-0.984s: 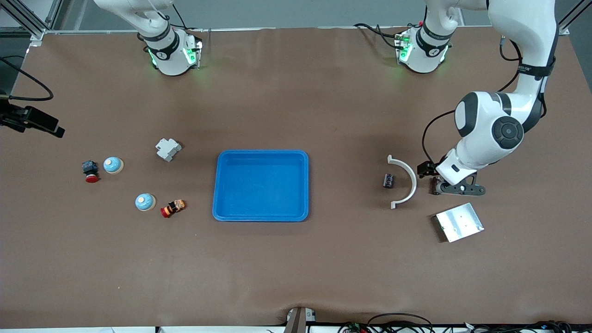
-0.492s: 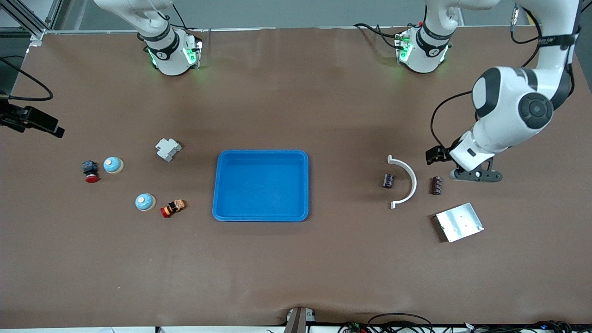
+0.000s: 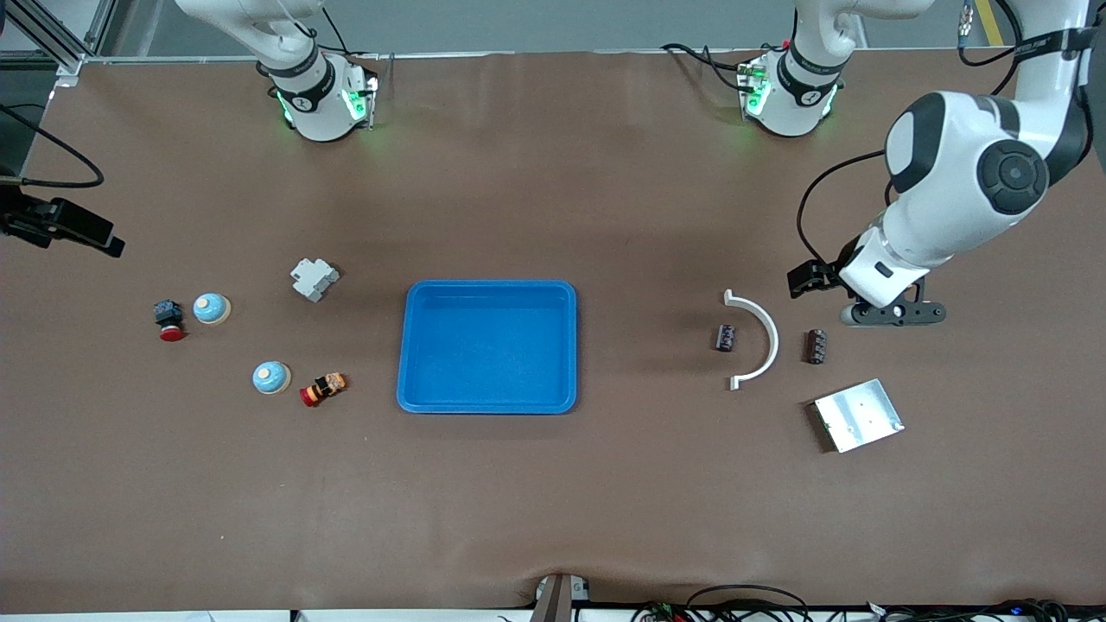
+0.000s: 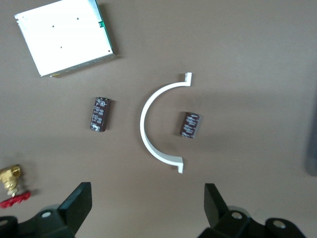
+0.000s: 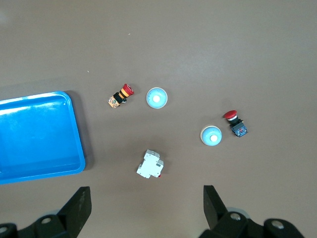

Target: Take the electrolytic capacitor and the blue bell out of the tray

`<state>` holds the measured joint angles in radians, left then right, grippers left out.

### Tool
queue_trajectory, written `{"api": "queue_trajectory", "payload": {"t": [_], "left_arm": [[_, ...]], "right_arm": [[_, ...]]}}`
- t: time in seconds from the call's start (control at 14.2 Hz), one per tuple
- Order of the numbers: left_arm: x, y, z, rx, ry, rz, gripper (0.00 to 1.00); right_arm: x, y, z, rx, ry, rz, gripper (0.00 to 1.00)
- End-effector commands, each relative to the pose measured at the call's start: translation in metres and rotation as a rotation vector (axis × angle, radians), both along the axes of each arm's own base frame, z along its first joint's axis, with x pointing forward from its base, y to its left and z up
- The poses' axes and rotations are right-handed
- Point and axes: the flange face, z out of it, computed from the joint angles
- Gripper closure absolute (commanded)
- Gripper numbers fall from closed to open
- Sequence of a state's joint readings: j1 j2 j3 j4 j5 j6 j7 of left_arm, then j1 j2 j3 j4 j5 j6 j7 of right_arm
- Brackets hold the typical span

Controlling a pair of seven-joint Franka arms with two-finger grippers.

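Although the task asks for a capacitor and a bell to come out of the tray point(image 3: 488, 345), the blue tray lies bare in the middle of the worktop point(image 3: 553, 501), so by the look of things both are already out. Taking the tray as landmark, two electrolytic capacitors lie toward the left arm's end: the first capacitor point(image 3: 726, 337) sits inside the curve of a white half-ring clamp point(image 3: 760, 339), and the second capacitor point(image 3: 816, 345) lies just outside the curve, well apart from the tray. Both lie on their sides, each long axis running roughly from the arm bases toward the front camera, parallel to one another. A silver metal plate point(image 3: 858, 415) rests nearer the front camera than the second capacitor.

The left gripper point(image 3: 892, 313) hangs well above the worktop beside the second capacitor; its jaws stand fully apart with nothing between them, which I judge fits a release just made there. The left wrist view shows both capacitors, the clamp and a small brass valve with a red handle point(image 4: 11, 181).

Toward the right arm's end of the tray stand two blue bells, one bell point(image 3: 211, 308) beside a red push-button point(image 3: 168, 318), the other bell point(image 3: 271, 377) beside a red-capped switch point(image 3: 323, 388); both stand upright, dome up. A grey breaker point(image 3: 314, 278) sits nearby. The right gripper point(image 5: 146, 210) waits high over this group, jaws wide and empty.
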<state>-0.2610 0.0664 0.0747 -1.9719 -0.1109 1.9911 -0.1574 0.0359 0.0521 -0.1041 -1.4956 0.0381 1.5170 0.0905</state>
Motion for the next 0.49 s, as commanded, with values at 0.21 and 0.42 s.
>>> {"api": "queue_trajectory", "payload": {"t": [0.21,0.42], "left_arm": [[0.01,0.005,0.068,0.087,0.059,-0.053,0.0],[0.006,0.004,0.081,0.093,0.04,-0.044,0.0]], "right_arm": [[0.0,0.003,0.005,-0.026,-0.003,0.019,0.0],[0.003,-0.001,0.006,-0.029,-0.02,0.024,0.0]]}}
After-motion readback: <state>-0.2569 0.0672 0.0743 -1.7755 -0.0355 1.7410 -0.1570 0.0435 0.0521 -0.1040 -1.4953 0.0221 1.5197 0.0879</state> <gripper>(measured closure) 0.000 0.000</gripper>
